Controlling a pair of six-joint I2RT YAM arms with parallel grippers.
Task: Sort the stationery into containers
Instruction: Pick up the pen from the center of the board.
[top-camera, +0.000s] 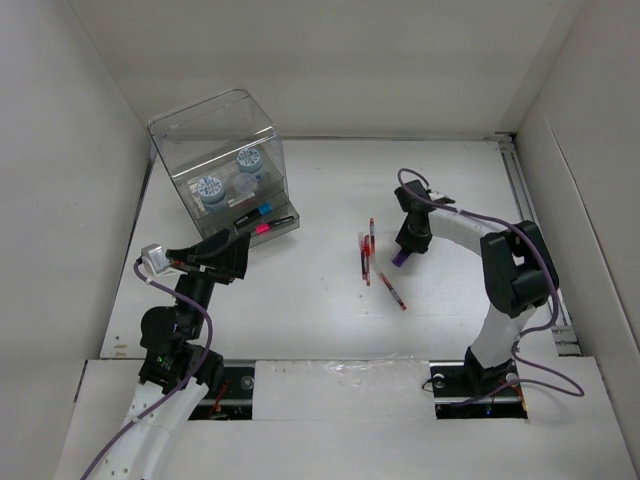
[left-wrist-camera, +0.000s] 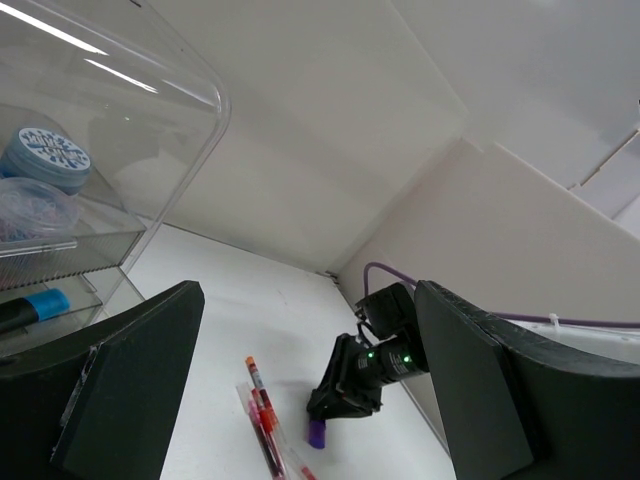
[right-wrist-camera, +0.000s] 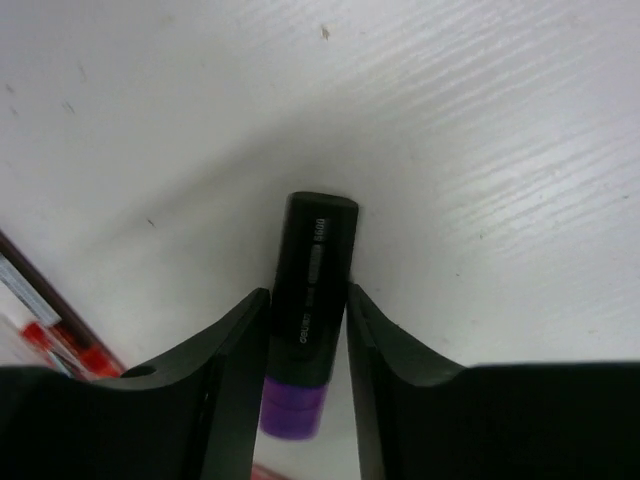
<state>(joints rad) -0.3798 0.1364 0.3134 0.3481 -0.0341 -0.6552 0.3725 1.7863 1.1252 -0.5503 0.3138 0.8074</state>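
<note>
The dark marker with a purple end (right-wrist-camera: 315, 250) sits between my right gripper's (right-wrist-camera: 307, 295) fingers, which press on both of its sides just above the white table. From above, the right gripper (top-camera: 405, 255) stands right of several thin red pens (top-camera: 366, 255), with one more pen (top-camera: 392, 290) lying apart. The clear organiser box (top-camera: 220, 160) at the back left holds two blue-and-white rolls (top-camera: 210, 188). My left gripper (top-camera: 235, 255) hangs open and empty just in front of the box. In the left wrist view its wide jaws (left-wrist-camera: 308, 290) frame the pens (left-wrist-camera: 262, 420) and the marker's purple end (left-wrist-camera: 317, 433).
The box's front drawers hold a blue-capped marker (top-camera: 262, 212) and a pink one (top-camera: 262, 228). White walls enclose the table on three sides, and a metal rail (top-camera: 530, 200) runs along its right edge. Purple cables loop off both arms.
</note>
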